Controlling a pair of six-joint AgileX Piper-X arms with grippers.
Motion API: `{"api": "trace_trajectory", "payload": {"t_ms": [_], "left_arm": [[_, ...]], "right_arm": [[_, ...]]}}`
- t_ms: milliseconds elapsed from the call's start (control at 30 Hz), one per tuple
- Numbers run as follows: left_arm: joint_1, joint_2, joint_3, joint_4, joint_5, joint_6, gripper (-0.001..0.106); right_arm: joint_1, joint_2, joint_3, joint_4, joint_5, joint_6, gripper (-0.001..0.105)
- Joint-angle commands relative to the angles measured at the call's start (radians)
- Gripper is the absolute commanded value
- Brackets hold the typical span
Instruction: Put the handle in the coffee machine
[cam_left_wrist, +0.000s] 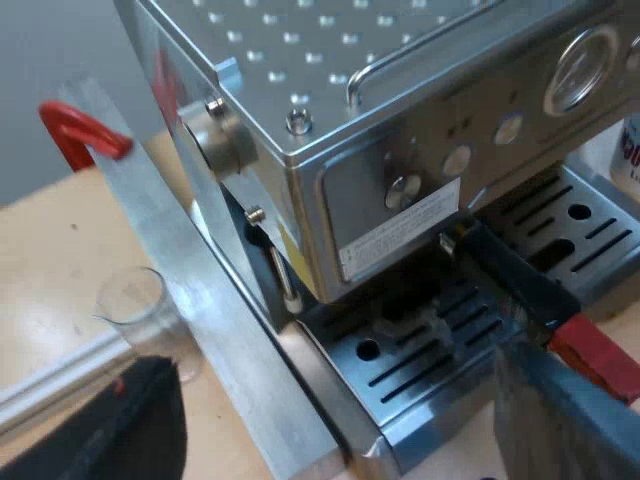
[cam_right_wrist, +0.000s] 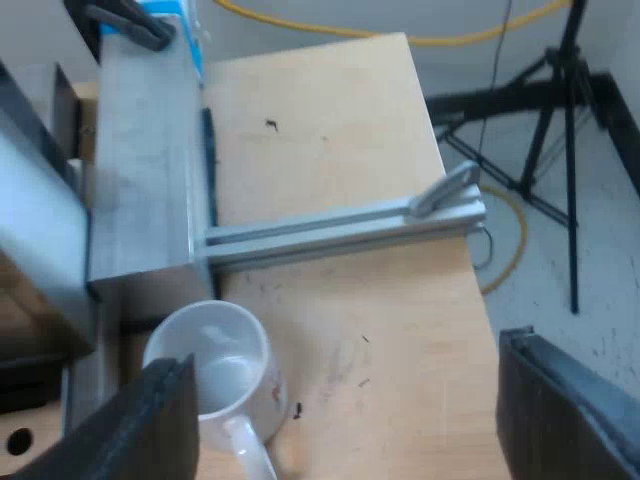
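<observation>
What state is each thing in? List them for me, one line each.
Espresso machine: standing upright.
Holder handle: in at the machine's front, red end out over the drip tray, ungripped; cannot tell if it is locked.
Measuring glass: upright, looks empty.
Mug: upright, looks empty.
Left gripper: open, holding nothing.
Right gripper: open, holding nothing, near the mug.

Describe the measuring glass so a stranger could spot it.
Find the espresso machine; a metal rail runs along its side. Across that rail, on the wooden table, stands the measuring glass. It alone is clear, with a pouring lip.
</observation>
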Motion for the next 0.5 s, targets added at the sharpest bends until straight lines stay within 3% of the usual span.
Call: {"api": "trace_trajectory", "payload": {"t_ms": [33, 100, 167, 500], "left_arm": [[0.002, -0.058, -0.007, -0.009, -0.056, -0.012, 0.066], [0.002, -0.142, 0.003, -0.009, -0.146, -0.012, 0.066], [0.002, -0.187, 0.011, -0.009, -0.161, -0.015, 0.066], [0.002, -0.426, 0.025, 0.073, -0.161, -0.036, 0.066]], "right_arm": [[-0.001, -0.047, -0.006, -0.005, -0.004, -0.016, 0.065], [-0.001, -0.077, -0.006, -0.005, -0.004, -0.016, 0.065], [-0.001, -0.109, -0.006, -0.005, -0.004, -0.016, 0.065], [-0.001, -0.285, 0.013, -0.009, -0.004, -0.016, 0.065]]}}
